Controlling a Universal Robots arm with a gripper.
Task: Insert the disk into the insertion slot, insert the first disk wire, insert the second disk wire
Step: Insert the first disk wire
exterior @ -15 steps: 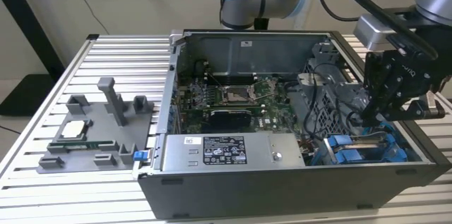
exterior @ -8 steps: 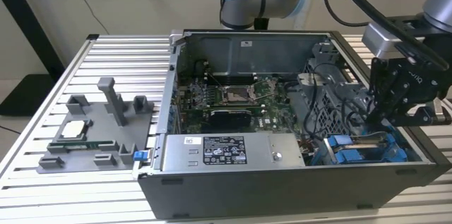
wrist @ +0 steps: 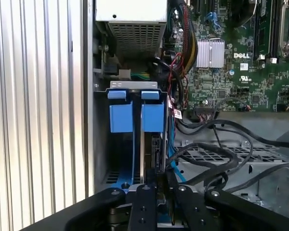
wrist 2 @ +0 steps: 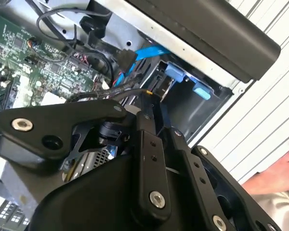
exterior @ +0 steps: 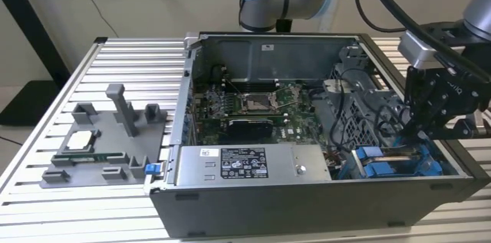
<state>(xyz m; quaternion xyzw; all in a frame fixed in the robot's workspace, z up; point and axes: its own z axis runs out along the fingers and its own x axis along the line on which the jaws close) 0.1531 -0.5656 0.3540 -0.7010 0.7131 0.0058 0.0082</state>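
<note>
Since the disk (wrist: 151, 115) looks seated in the insertion slot (exterior: 387, 165), at the near corner of the case (exterior: 307, 208) on the exterior view's right, the step in hand is probably a disk wire. The end effector (wrist: 163, 185) reaches into that bay, drawn narrow, apparently pinching a black connector (wrist: 156, 151). Seating it calls for squaring the plug to the drive's port in a tight gap. Loose black cables (wrist: 216, 154) and a blue flat cable (wrist 2: 147, 52) crowd beside; the power-supply box (exterior: 241, 165) lies left, and a person's hand (wrist 2: 274, 175) is outside the case.
</note>
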